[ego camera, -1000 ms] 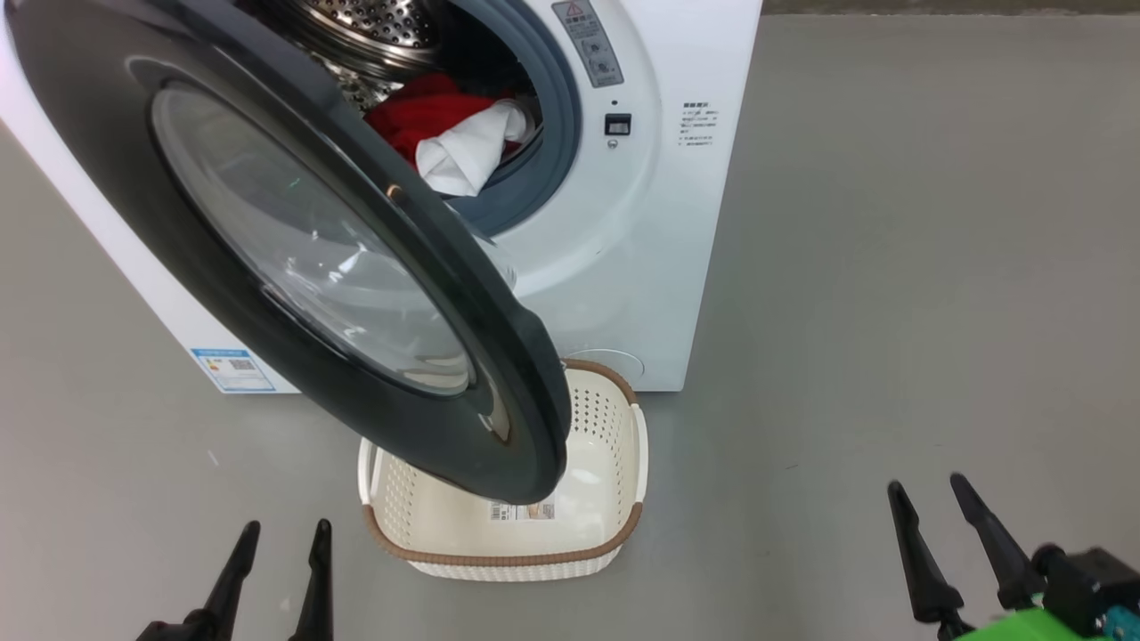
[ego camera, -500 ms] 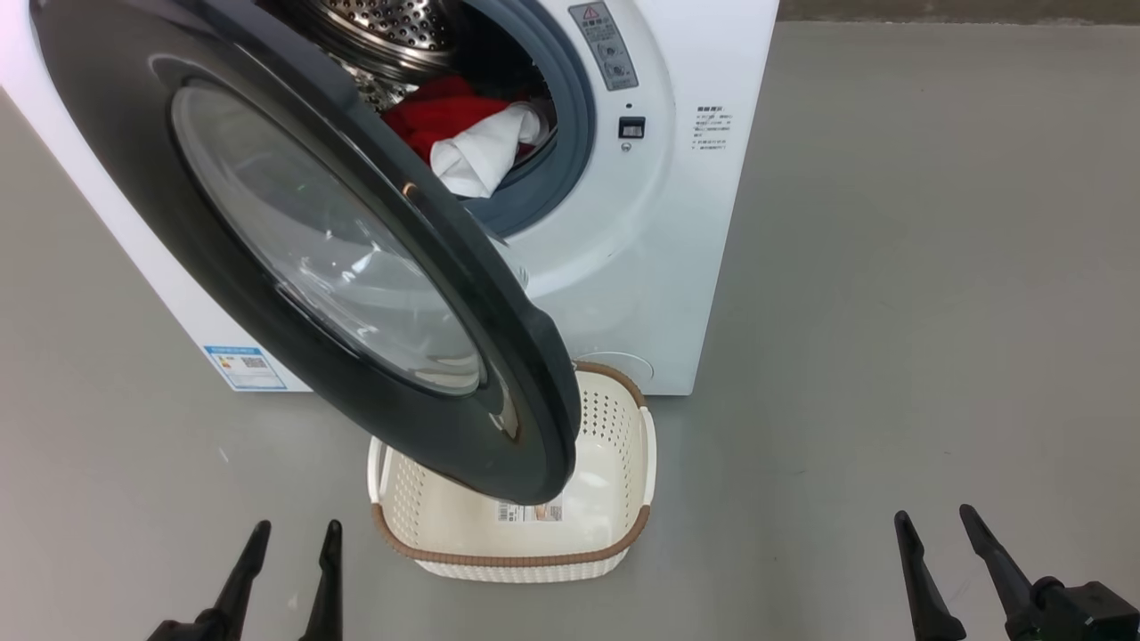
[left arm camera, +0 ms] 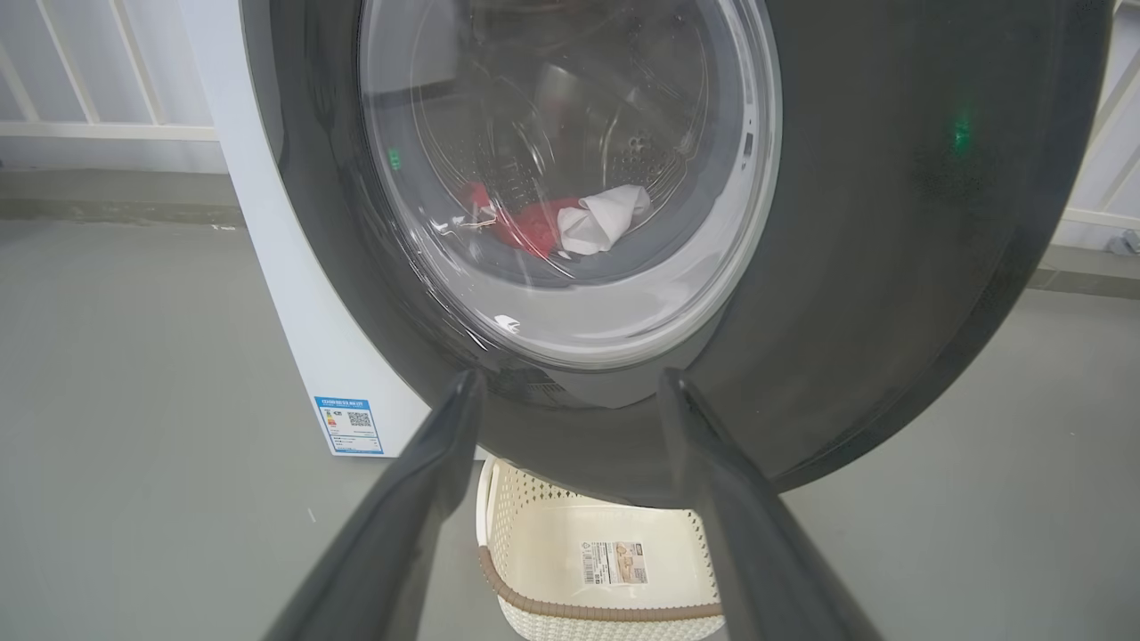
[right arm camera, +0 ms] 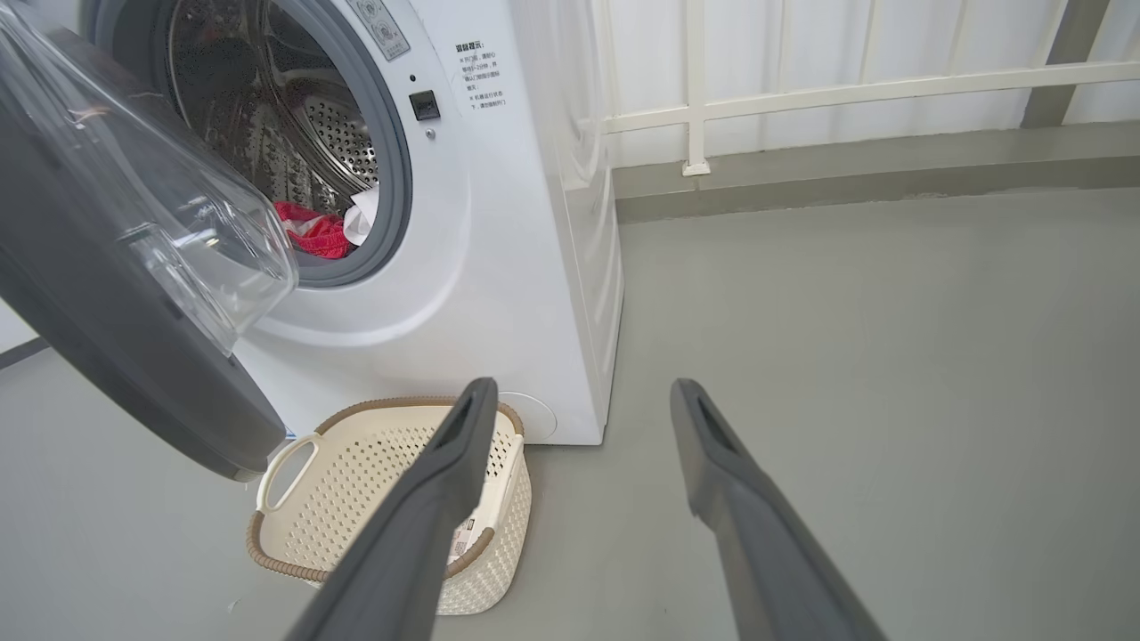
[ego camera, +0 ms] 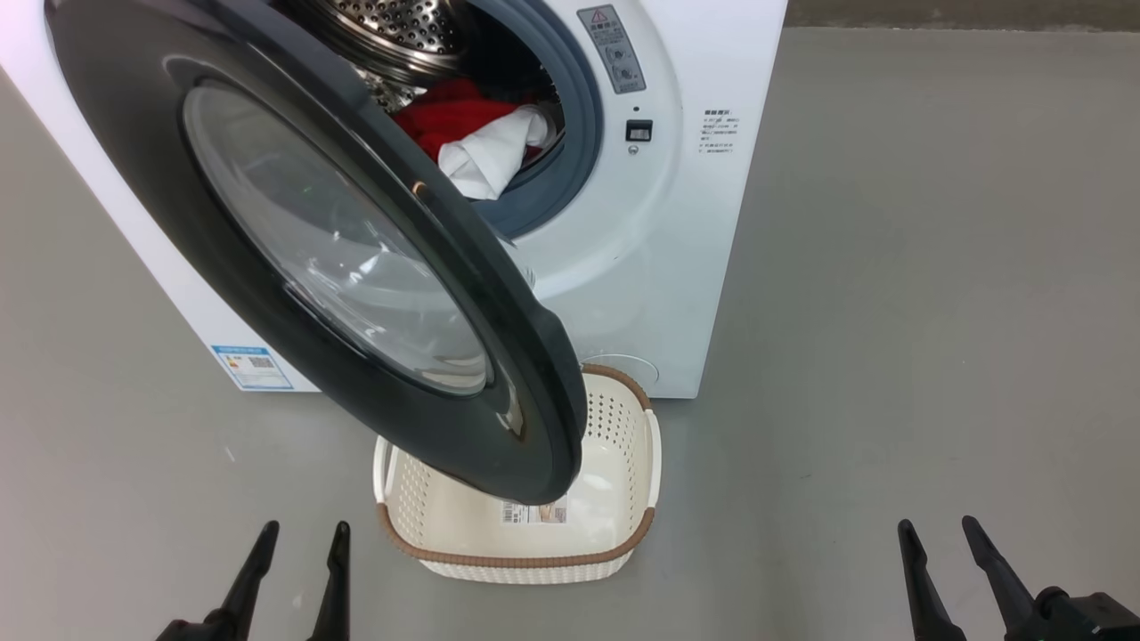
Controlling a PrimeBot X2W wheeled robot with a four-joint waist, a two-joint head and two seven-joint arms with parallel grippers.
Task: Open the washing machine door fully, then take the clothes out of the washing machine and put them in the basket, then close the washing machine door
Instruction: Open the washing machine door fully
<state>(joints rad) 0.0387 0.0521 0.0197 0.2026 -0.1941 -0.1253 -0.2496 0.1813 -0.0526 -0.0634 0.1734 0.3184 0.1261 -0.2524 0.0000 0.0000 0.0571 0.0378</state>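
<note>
Inside the washing machine [ego camera: 677, 267] lie the clothes [ego camera: 481, 156], its door [ego camera: 329, 258] partly swung out above the basket [ego camera: 517, 559]; left gripper [ego camera: 305, 532] and right gripper [ego camera: 937, 525] hover nearby, jaws spread, holding nothing.

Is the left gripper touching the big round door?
Apart. In the head view, bare grey floor shows between the left gripper and the door. The gripper is open and holds nothing.

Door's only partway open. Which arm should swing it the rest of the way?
Probably the right. The right gripper, open, faces the inner side of the washing machine door, so it could push it wider. The left gripper, also open, faces the outer face; a push there would close it.
</note>
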